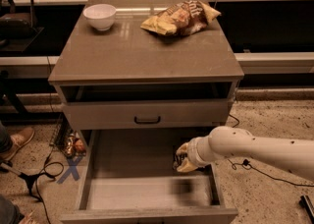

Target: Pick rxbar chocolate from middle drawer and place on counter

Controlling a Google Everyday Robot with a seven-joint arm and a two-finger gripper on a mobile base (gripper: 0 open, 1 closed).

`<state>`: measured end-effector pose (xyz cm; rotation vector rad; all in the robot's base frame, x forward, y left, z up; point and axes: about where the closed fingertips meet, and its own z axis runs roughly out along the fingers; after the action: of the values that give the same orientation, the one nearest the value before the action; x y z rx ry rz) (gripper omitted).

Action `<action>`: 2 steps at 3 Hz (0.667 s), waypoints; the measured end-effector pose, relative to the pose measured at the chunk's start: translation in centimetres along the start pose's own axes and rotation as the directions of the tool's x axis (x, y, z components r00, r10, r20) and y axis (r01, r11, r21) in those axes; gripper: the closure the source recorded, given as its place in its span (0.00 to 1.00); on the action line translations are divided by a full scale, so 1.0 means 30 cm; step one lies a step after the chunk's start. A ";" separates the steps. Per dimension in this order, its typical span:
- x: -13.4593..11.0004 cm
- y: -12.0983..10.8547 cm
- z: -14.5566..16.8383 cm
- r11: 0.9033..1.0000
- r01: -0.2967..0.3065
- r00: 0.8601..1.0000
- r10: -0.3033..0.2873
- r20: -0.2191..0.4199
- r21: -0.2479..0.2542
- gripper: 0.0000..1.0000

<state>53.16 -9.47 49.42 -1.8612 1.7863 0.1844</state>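
Observation:
The middle drawer [128, 155] is pulled far out at the bottom of the grey cabinet, its pale floor showing. My gripper [182, 159] reaches in from the right on a white arm and hangs a little above the floor by the drawer's right wall. Its fingers are closed around a small dark thing, the rxbar chocolate [178, 159], mostly hidden by them. A dark blurred patch [182, 186] lies on the floor just in front of the gripper. The counter [132, 56] is the grey-brown top slab above.
A white bowl [99, 15] stands at the counter's back left and a yellow-brown chip bag [179, 17] at the back right. The upper drawer front with a black handle [147, 119] overhangs the open drawer's rear. A shoe [17, 139] and cables [34, 176] lie left.

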 end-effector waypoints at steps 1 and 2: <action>-0.031 -0.038 -0.105 0.997 0.052 0.999 -0.051 -0.011 0.057 1.00; -0.108 -0.095 -0.315 0.975 0.161 0.987 -0.159 -0.031 0.151 1.00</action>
<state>53.00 -11.16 59.69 -1.8903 1.6054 -0.0300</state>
